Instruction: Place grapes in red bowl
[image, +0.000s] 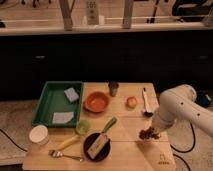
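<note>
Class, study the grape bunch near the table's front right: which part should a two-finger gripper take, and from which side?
Probably best to take the grapes at the upper middle, from above: they form a low lumpy cluster with no handle, and nothing crowds them. The gripper is closed on them there, its arm reaching in from the right.

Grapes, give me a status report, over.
Gripper shut on the grapes, right side of the table in view. Red bowl empty, mid-table. Orange fruit lies close to the path between them.
</note>
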